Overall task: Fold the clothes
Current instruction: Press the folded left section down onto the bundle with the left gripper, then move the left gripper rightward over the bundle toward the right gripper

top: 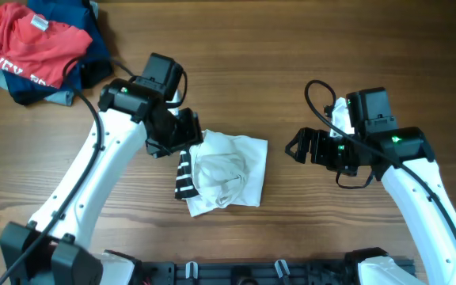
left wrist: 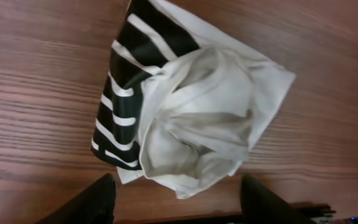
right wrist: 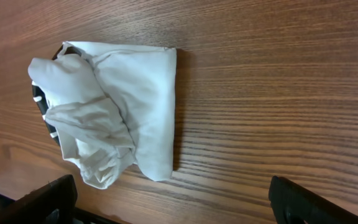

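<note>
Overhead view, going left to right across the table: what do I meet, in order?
The pile of red and navy clothes at the far left → left gripper → crumpled white shirt → right gripper.

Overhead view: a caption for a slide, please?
Bunched white shirt on a wooden table, between the left end effector and the right end effector, both open.

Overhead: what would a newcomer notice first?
A crumpled white shirt lies mid-table, with a black-and-white striped patch at its left edge. A red T-shirt tops a navy pile in the far-left corner.
</note>
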`<action>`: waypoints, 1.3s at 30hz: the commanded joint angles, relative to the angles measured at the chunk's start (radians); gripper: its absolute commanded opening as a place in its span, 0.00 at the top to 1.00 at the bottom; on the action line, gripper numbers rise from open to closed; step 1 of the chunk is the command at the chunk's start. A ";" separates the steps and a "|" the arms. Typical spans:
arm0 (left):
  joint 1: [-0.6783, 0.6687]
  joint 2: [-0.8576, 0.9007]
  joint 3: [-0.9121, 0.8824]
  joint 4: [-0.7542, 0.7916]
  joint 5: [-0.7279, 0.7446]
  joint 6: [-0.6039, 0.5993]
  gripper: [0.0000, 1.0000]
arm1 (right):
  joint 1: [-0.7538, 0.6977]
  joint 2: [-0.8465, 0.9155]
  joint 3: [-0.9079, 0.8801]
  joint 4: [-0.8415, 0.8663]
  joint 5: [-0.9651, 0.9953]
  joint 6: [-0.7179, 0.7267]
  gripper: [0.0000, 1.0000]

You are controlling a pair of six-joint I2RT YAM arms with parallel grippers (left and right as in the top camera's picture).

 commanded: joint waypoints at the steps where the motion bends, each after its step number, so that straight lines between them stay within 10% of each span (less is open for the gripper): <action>1: 0.000 0.077 -0.058 0.026 0.055 -0.002 0.37 | -0.003 0.008 0.002 0.005 -0.016 0.022 0.01; 19: -0.084 0.302 -0.079 0.152 0.162 -0.001 0.45 | -0.003 0.008 0.002 0.000 -0.016 0.000 0.01; 24: -0.088 0.301 -0.079 0.199 0.170 0.000 0.96 | -0.003 0.008 0.002 0.000 -0.016 -0.001 0.01; 39: -0.309 0.298 -0.079 0.463 0.259 -0.006 0.96 | -0.003 0.008 0.002 0.012 -0.004 0.039 0.01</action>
